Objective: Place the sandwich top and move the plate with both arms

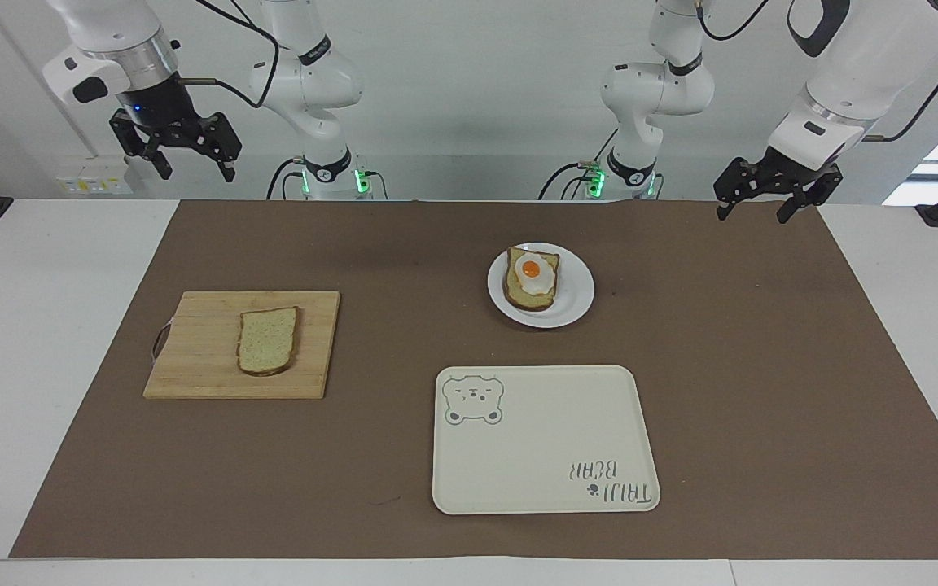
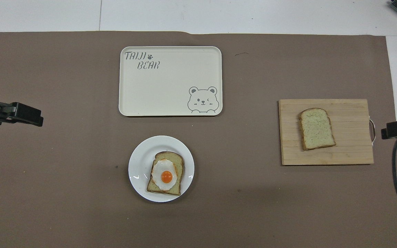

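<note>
The sandwich top (image 1: 269, 340) is a plain wholegrain slice lying flat on a wooden cutting board (image 1: 200, 358) toward the right arm's end; it also shows in the overhead view (image 2: 317, 128). The white plate (image 1: 575, 305) sits mid-table, nearer to the robots, and carries a slice topped with a fried egg (image 1: 532, 278); the plate (image 2: 138, 162) shows from overhead too. My right gripper (image 1: 196, 172) hangs open and empty high over the table toward the right arm's end. My left gripper (image 1: 751, 216) hangs open and empty over the middle of the mat's edge at the left arm's end.
A cream rectangular tray with a bear drawing (image 1: 546, 456) lies farther from the robots than the plate. A brown mat (image 1: 762, 366) covers most of the table. The board has a small handle (image 1: 159, 340) toward the right arm's end.
</note>
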